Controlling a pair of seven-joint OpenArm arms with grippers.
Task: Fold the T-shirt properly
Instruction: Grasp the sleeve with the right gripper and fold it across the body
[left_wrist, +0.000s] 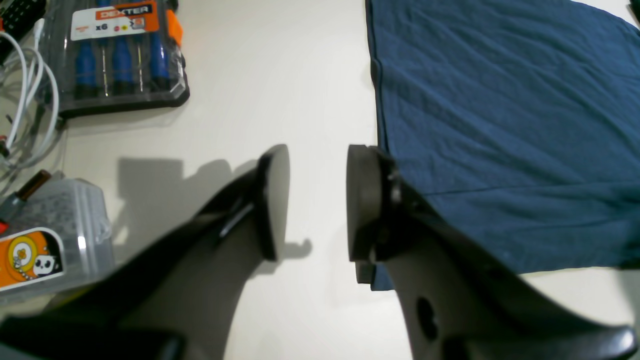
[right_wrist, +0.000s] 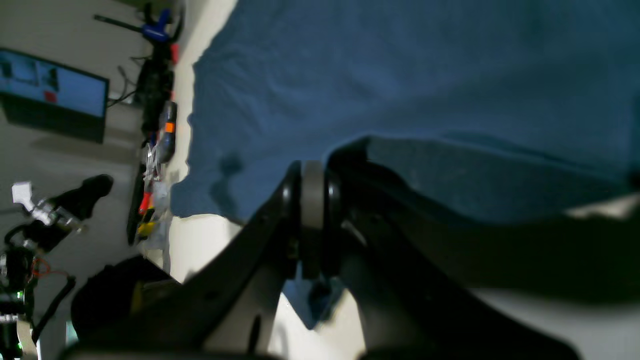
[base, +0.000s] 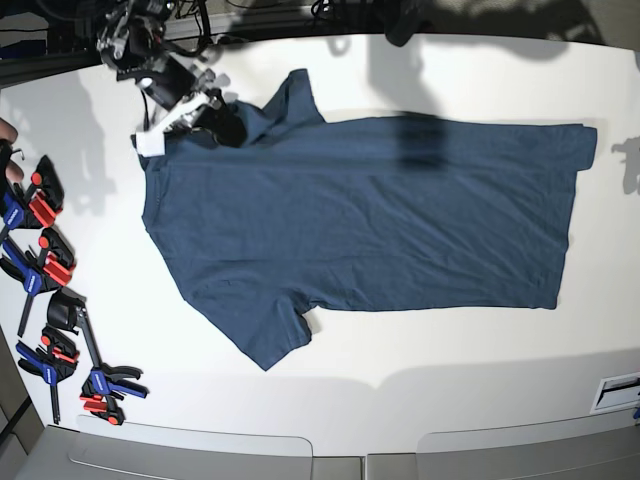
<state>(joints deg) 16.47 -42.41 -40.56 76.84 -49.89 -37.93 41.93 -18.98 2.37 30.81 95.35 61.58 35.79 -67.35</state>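
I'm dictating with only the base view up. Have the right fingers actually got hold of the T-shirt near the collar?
Observer: Yes. In the right wrist view, the right fingers are shut on a pinch of T-shirt cloth.
Operator: And the left fingers?
Observer: The left fingers are open and empty, over the table beside the T-shirt's edge.
Operator: Anything close to them?
Observer: A Dexter screwdriver set lies on the side away from the cloth.
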